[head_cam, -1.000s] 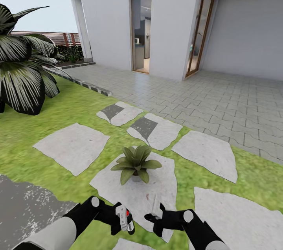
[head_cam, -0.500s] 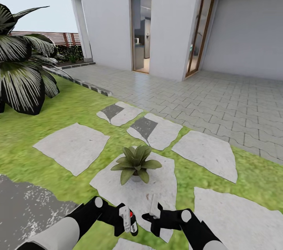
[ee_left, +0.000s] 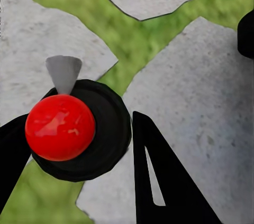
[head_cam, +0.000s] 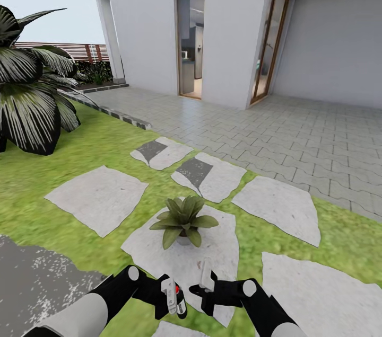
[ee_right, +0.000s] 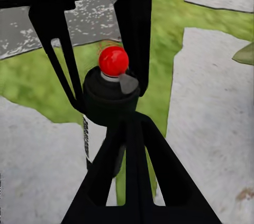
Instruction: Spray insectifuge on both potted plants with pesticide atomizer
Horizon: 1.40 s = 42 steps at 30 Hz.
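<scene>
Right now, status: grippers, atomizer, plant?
Left gripper shut on the pesticide atomizer. Right gripper beside it, state unclear. Potted plant ahead on a stepping stone; no specks visible, path unobstructed.

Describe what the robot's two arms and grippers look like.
Both arms have pale grey upper sleeves, glossy black forearms and a round light grey joint cap near each wrist. The left gripper and right gripper are black, with thin, flat, tapering fingers.
</scene>
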### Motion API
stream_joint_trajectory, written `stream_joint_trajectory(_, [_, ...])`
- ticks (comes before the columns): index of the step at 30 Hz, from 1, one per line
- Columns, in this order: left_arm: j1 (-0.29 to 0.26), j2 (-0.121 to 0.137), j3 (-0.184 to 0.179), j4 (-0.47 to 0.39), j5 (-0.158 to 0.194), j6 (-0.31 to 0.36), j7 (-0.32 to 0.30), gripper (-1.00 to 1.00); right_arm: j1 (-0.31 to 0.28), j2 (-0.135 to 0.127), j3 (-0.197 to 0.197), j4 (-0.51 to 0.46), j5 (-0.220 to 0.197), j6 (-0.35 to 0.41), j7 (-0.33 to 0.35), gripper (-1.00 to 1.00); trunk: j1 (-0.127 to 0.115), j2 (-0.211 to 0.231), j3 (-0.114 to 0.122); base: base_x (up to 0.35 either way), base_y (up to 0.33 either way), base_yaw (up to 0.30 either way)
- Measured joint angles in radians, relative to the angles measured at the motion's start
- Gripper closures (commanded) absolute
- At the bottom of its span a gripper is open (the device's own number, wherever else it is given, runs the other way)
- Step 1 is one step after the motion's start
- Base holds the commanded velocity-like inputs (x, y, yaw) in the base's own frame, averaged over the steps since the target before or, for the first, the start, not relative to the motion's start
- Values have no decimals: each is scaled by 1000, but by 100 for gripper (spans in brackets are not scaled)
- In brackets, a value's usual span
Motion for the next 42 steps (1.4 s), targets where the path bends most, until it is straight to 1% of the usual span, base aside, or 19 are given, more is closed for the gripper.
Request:
stream_joint_trajectory(4, [0,0,0,0,1,-7,1,100,0,7,0,-1,0,0,0,100,0,0,0,0,0,0])
stream_joint_trajectory(10, [0,-4,0,0,2,-11,1,100,0,9,0,-2,0,0,0,100,0,0,0,0,0,0])
stream_joint_trajectory(18, [1,-30,0,0,2,-11,1,100,0,9,0,-1,0,0,0,100,0,0,0,0,0,0])
stream_joint_trajectory(33, [0,-32,0,0,2,-12,1,100,0,8,0,0,0,0,-1,100,0,0,0,0,0,0])
stream_joint_trajectory(37, [0,-27,-1,-1,-4,-10,1,100,0,8,0,0,0,0,-1,100,0,0,0,0,0,0])
stream_joint_trajectory(39, [0,-18,-1,1,-5,-10,1,100,0,8,0,0,0,0,0,100,0,0,0,0,0,0])
stream_joint_trajectory(42, [0,16,-4,2,-7,-8,1,100,0,8,0,1,0,0,0,100,0,0,0,0,0,0])
